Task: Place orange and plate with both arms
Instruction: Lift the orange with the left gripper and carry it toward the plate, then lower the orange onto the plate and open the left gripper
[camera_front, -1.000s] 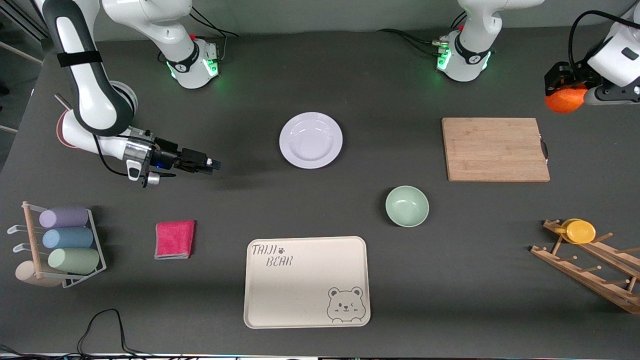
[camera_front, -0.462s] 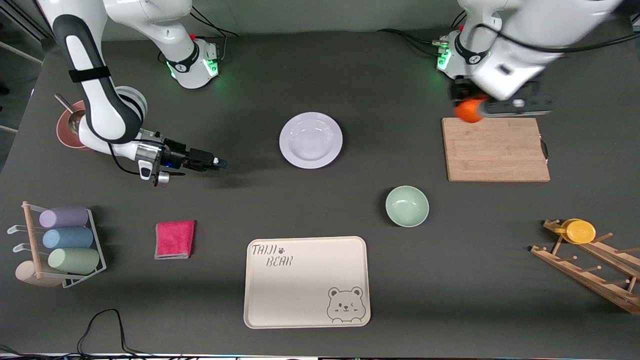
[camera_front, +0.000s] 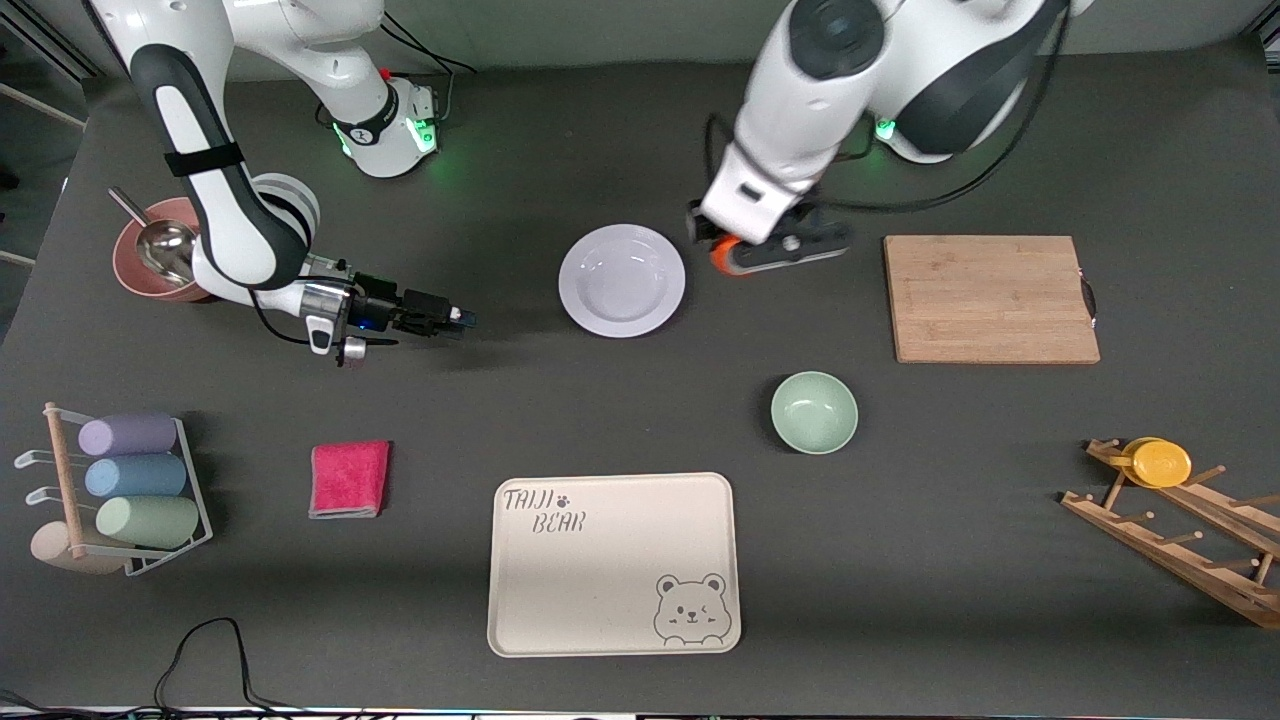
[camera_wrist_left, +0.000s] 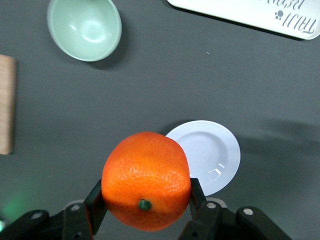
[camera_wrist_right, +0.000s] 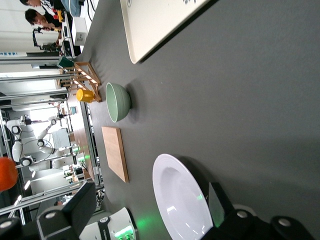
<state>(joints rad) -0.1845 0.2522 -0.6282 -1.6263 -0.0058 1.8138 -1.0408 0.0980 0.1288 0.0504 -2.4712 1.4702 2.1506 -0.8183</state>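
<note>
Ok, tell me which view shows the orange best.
The left wrist view: the orange fills it, clamped in the left gripper. The front view shows only an orange sliver under the arm; the right wrist view, a distant edge.

Orange in left pincer beside plate.

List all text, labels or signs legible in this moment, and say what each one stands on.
Two lines of stylised lettering, with a small paw print after the first: printed on the cream tray, which also bears a drawn bear face in one corner.
Part of the same lettering shows in the left wrist view, cut off at the edge.
No other readable text shows in any view.
</note>
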